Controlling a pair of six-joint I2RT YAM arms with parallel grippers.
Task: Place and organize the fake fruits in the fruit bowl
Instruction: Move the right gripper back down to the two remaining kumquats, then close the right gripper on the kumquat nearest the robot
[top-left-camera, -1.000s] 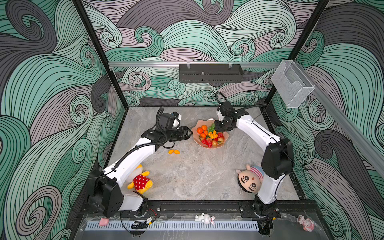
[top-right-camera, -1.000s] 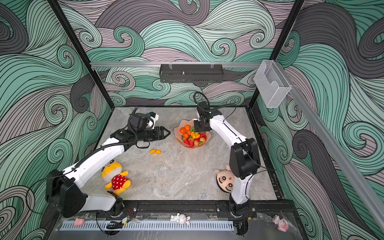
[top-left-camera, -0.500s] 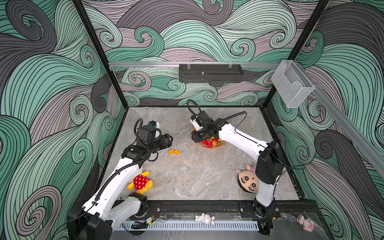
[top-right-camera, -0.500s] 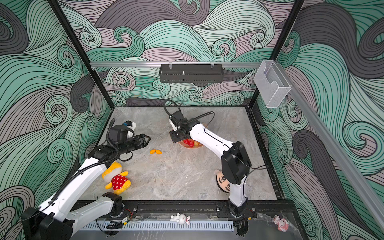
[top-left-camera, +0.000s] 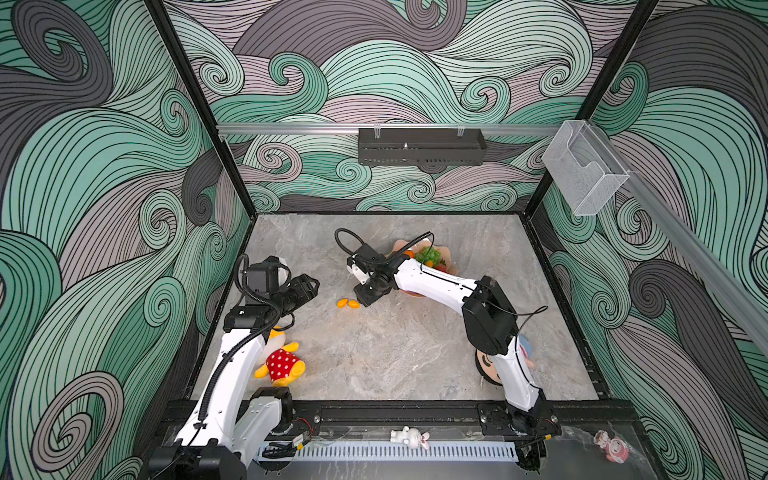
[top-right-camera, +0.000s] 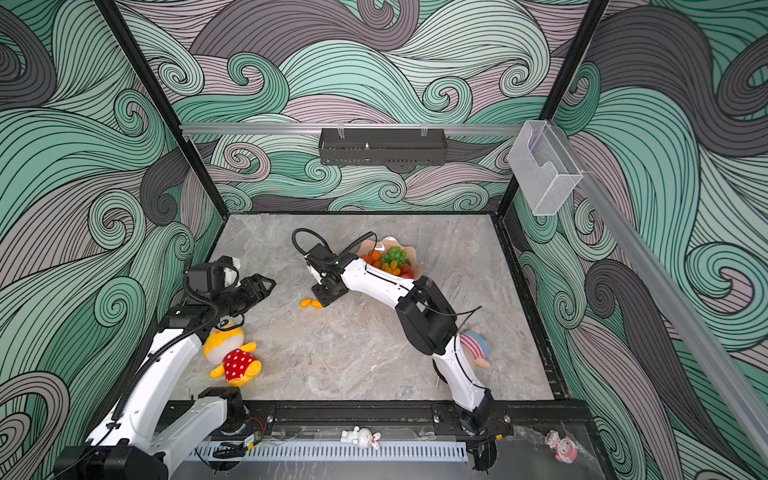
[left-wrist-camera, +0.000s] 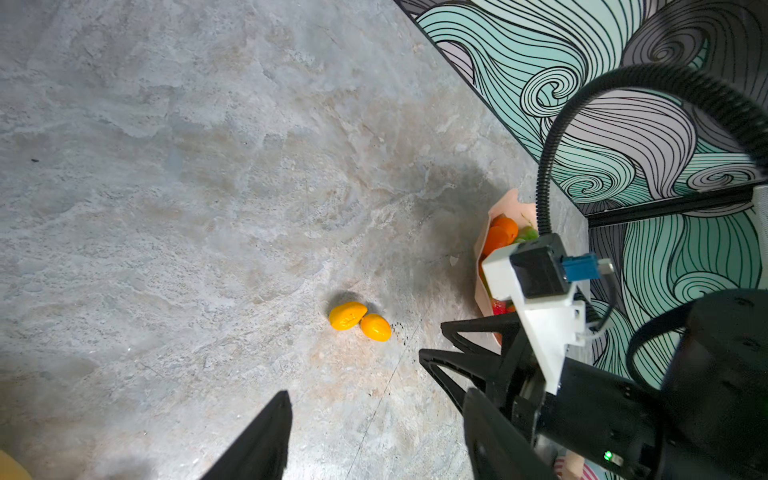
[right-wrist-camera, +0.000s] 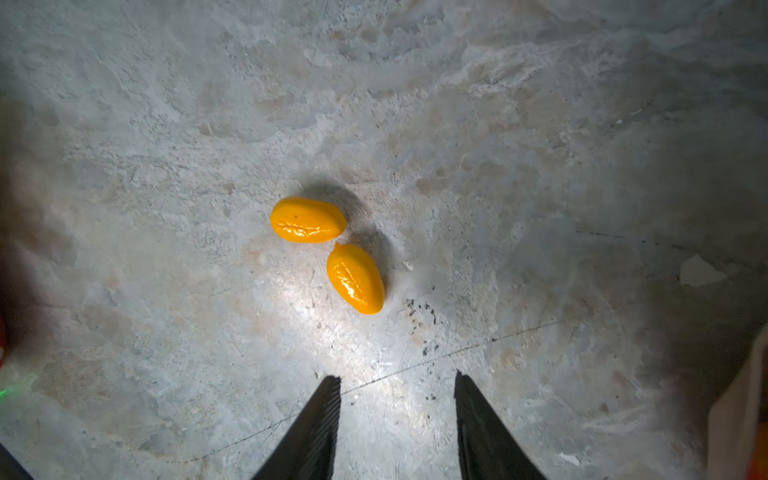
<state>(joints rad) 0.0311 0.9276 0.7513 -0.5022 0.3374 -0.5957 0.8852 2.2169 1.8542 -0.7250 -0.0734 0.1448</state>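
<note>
I'm hovering my open, empty right gripper (right-wrist-camera: 395, 375) by two stray kumquats (right-wrist-camera: 307, 220) (left gripper (left-wrist-camera: 376, 392) open too), other fruits (top-right-camera: 392, 255) filling the fruit bowl (left-wrist-camera: 511, 205).

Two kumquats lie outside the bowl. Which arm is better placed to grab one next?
Right. The right gripper hangs open just beside the kumquats, while the left gripper sits farther off.

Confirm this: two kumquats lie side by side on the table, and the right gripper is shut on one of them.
Wrong on the grip. The right wrist view shows the right gripper open and empty, its jaws short of both kumquats, which do lie side by side on the table.
</note>
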